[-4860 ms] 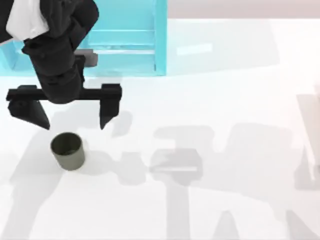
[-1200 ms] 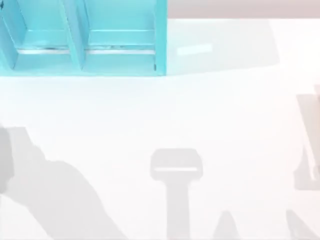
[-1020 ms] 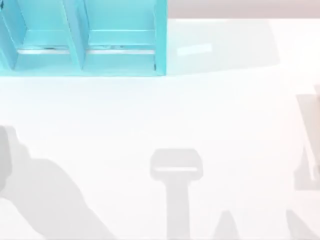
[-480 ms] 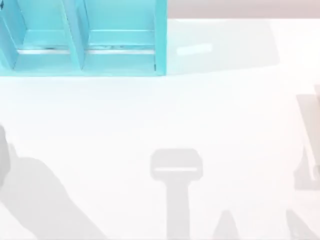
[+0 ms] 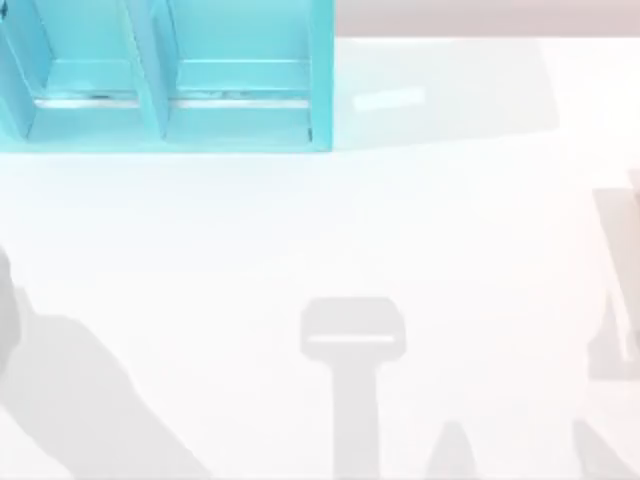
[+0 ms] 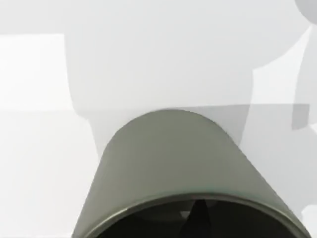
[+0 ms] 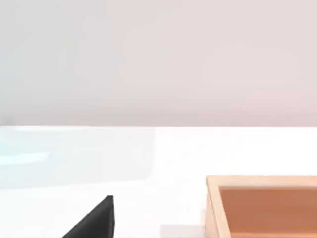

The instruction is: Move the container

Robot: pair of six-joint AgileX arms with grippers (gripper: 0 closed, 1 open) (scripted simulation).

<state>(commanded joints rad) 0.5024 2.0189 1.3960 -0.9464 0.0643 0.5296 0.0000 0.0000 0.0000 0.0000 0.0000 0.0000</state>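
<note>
- Table (image 5: 450, 220), white, carries the turquoise shelf unit (image 5: 240, 75) at its far left corner in the top view.
- Wooden box (image 7: 262, 206) sits near the right gripper's dark fingertip (image 7: 96, 220); whether that gripper is apart or together cannot be told.
- Cup (image 6: 173, 163), olive-grey, sits close under the left wrist camera above the table; the left gripper's grip cannot be told.

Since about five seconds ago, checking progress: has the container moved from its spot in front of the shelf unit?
Yes. It stood on the table below the turquoise shelf unit in the top view; now that spot is bare, and the container sits close before the left wrist camera.
</note>
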